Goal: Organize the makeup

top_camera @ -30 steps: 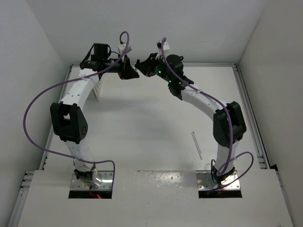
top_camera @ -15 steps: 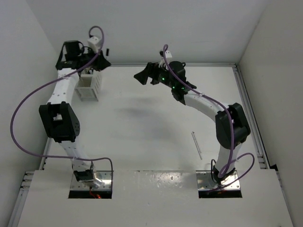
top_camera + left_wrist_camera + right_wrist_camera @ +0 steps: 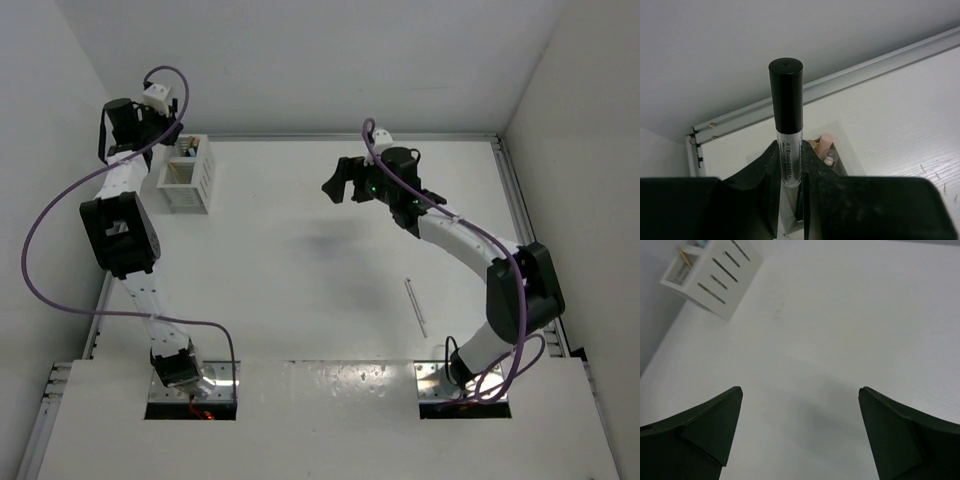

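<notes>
Clear plastic under a black cap, the tube (image 3: 788,131) is sitting clamped in the left gripper (image 3: 789,162), close to the white slatted box (image 3: 188,188) it probably belongs in, while the right gripper (image 3: 800,405) is hovering spread and empty above the table (image 3: 300,262).

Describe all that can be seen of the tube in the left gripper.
The tube is slim and round, with a glossy black cap on top and a clear, plastic-looking body that bears small dark print. In the wrist view it points straight up, and the left gripper clamps it at its lower end. Nothing else seems to touch it.
</notes>
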